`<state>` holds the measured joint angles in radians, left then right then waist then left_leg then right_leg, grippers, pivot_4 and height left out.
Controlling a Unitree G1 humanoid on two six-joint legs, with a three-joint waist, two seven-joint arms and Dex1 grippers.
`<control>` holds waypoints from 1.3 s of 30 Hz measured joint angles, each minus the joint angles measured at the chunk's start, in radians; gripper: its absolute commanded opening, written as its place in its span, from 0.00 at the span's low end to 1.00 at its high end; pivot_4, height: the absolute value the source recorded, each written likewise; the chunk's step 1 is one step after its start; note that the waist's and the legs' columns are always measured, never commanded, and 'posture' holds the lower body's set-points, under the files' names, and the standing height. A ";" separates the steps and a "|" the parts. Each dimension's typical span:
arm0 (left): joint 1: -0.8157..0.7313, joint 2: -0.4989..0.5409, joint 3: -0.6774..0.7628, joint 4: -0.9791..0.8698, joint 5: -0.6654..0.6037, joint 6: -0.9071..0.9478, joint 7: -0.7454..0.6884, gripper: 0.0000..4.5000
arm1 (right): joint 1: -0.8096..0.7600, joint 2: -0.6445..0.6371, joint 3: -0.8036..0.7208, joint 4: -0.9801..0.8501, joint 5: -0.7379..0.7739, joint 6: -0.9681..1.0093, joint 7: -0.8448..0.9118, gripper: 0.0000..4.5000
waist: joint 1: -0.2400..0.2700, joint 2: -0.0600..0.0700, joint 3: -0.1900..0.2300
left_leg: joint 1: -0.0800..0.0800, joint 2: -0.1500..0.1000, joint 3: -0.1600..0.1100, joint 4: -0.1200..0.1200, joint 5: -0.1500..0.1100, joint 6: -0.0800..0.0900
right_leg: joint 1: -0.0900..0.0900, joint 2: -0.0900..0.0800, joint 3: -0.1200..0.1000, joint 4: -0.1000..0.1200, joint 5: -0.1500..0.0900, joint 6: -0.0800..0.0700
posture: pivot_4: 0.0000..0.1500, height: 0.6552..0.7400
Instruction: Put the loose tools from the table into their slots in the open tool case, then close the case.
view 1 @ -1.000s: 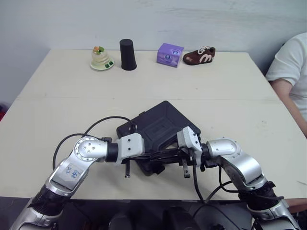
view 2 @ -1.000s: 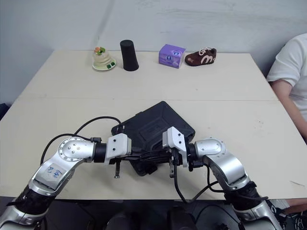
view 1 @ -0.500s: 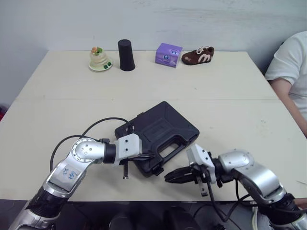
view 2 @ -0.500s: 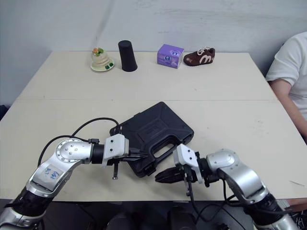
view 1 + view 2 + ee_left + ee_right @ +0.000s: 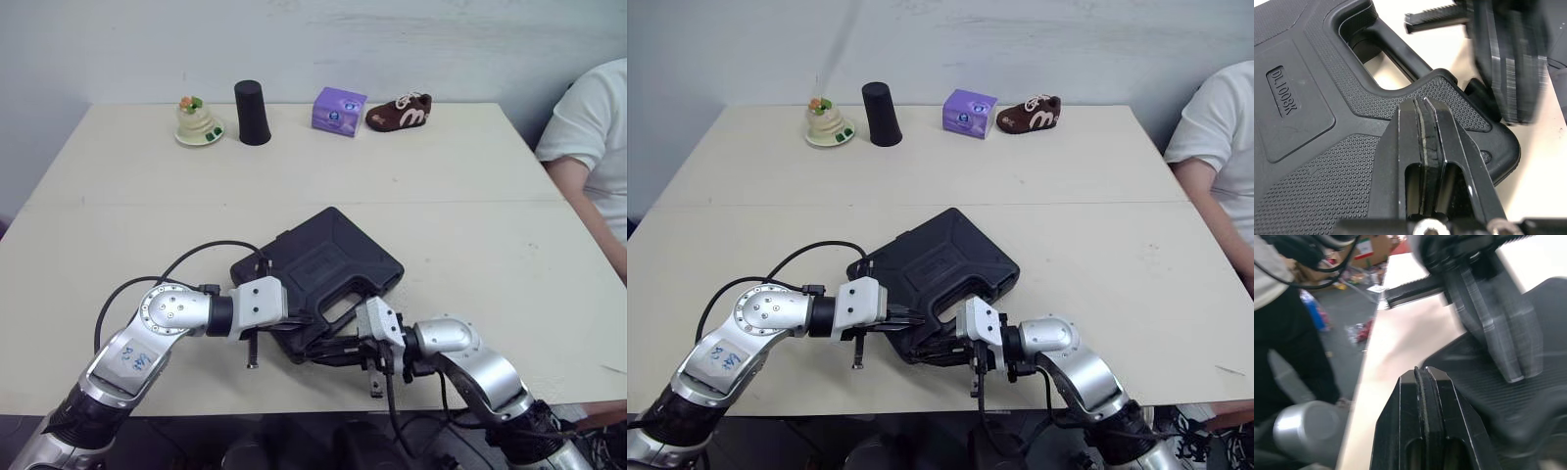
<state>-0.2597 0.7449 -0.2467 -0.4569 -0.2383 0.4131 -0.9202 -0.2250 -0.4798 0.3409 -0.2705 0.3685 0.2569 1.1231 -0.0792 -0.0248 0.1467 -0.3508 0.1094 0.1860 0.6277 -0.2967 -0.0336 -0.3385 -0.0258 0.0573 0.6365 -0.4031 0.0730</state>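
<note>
Swinging back in from the near edge, where it hung clear of everything half a second ago, the right arm (image 5: 446, 338) has brought the right jaws up against the near corner of the tool case (image 5: 323, 262). The left arm (image 5: 176, 311) has hardly shifted and keeps the left jaws over that same end of the lid, just beside the handle (image 5: 1393, 46). From where I stand both pairs of jaws are pressed together with nothing between them; they are pushing or prodding, not gripping. The case lies flat on the surface (image 5: 470, 215), toward the robot's edge and turned at an angle, its lid already down and its handle end facing the robot. I can see no loose tools lying about, so the packing looks done and the step in hand seems to be the closing itself: getting the lid fully seated or latched. Whether any catch along the handle edge has snapped home I cannot tell. The next move probably calls for firm downward pressure near the handle, with one arm steadying the case so that it does not skid toward the edge. Well away at the far side stand a black cup (image 5: 253, 113), a purple box (image 5: 339, 110) and a little brown shoe (image 5: 402, 112), and a person (image 5: 588, 147) sits at the robot's right.
</note>
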 measured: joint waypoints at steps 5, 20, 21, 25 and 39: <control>-0.006 -0.002 -0.003 0.008 0.000 0.000 -0.001 0.00 | -0.026 0.000 -0.002 0.014 0.000 -0.009 0.000 0.01 | 0.000 0.000 0.000 | 0.000 0.000 0.000 0.000 0.000 0.000 | 0.000 0.000 0.000 0.000 0.000 0.000 | 1.00 1.00; -0.004 -0.007 -0.003 0.014 -0.001 0.000 0.001 0.00 | 0.041 -0.135 -0.002 -0.058 0.033 0.052 0.079 0.01 | -0.001 -0.001 -0.002 | 0.000 0.000 -0.001 0.000 0.000 0.001 | 0.001 -0.001 0.000 0.000 0.000 0.000 | 1.00 1.00; -0.004 -0.007 -0.003 0.014 -0.001 0.000 0.001 0.00 | 0.045 -0.129 0.015 -0.022 0.005 0.035 0.076 0.01 | -0.001 -0.002 -0.002 | 0.000 0.000 -0.001 0.000 0.000 0.001 | 0.001 -0.001 0.000 0.000 0.000 0.000 | 1.00 1.00; -0.004 -0.007 -0.003 0.015 -0.003 0.000 0.000 0.00 | 0.045 -0.105 0.029 0.028 -0.033 0.004 0.062 0.01 | -0.002 -0.001 -0.002 | 0.000 0.000 -0.001 0.000 0.000 0.001 | 0.001 -0.001 0.000 -0.001 0.000 0.000 | 1.00 1.00; -0.004 -0.007 -0.003 0.021 -0.008 0.000 0.000 0.00 | 0.015 -0.022 0.024 0.038 -0.026 -0.012 0.022 0.01 | -0.003 -0.001 -0.003 | 0.000 0.000 -0.001 -0.001 0.000 0.000 | 0.001 -0.001 0.000 -0.001 0.000 0.000 | 1.00 1.00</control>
<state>-0.2641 0.7379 -0.2498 -0.4357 -0.2463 0.4127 -0.9197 -0.2102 -0.5016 0.3653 -0.2323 0.3422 0.2453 1.1455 -0.0821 -0.0257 0.1440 -0.3506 0.1091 0.1853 0.6270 -0.2971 -0.0331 -0.3375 -0.0271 0.0573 0.6355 -0.4030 0.0731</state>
